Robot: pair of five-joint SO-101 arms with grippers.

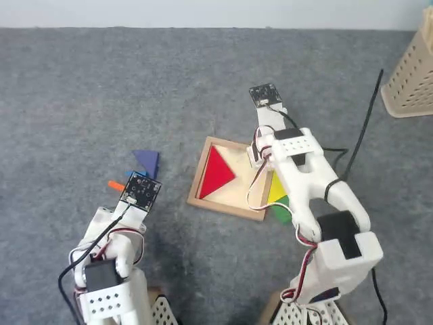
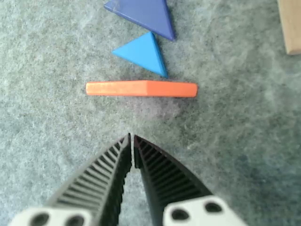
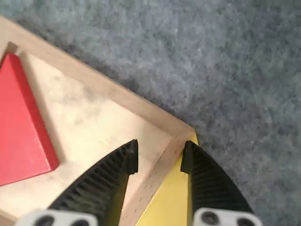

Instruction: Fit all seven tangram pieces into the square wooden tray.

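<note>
The square wooden tray (image 1: 200, 189) lies mid-table with a red triangle (image 1: 216, 172) inside it. A yellow piece (image 1: 278, 192) and a green piece (image 1: 281, 214) lie against its right side, partly under the right arm. My right gripper (image 3: 160, 155) is open and straddles the tray wall (image 3: 162, 162): one finger over the tray floor, the other over the yellow piece (image 3: 167, 207). The red triangle (image 3: 21, 127) is beside it. My left gripper (image 2: 131, 139) is shut and empty, just short of an orange piece (image 2: 141, 88). Beyond that lie a light blue triangle (image 2: 143, 52) and a dark blue triangle (image 2: 143, 13).
A beige perforated basket (image 1: 413, 74) stands at the far right edge. A black cable (image 1: 358, 142) runs from near it toward the right arm. The tray's corner (image 2: 291, 23) lies off to the side of the left gripper. Grey carpet covers the table.
</note>
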